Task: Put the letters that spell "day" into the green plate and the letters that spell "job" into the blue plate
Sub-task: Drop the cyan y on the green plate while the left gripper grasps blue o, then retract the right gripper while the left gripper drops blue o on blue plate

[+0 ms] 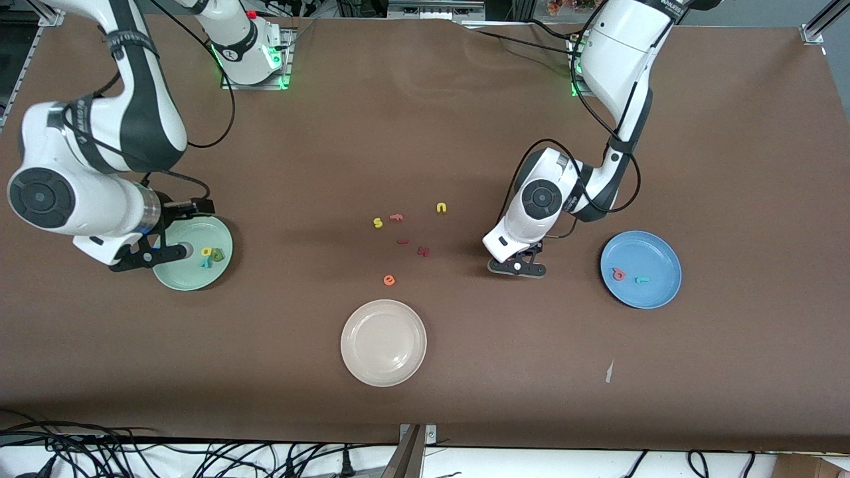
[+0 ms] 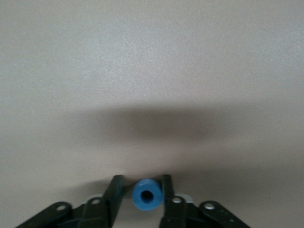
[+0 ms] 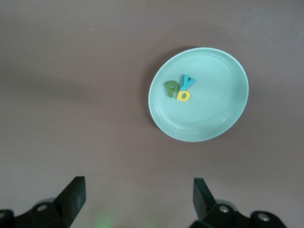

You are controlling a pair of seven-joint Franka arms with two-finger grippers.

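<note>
Blue "o" (image 2: 146, 194) between left pincer (image 2: 142, 190) fingers.

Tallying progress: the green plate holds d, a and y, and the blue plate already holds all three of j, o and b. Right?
Not quite. The blue plate holds only the pink-red b and teal j, per the front view. The left wrist view shows the blue o between the left hand's fingers.

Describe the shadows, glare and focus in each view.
Front view: even light, soft shadows beside both arms, faint sheen on the white plate. Left wrist view: washed-out pale table, broad dark shadow above the left gripper, whose blue "o" looks soft. Right wrist view: dim, green plate sharp, right gripper dark.
</note>
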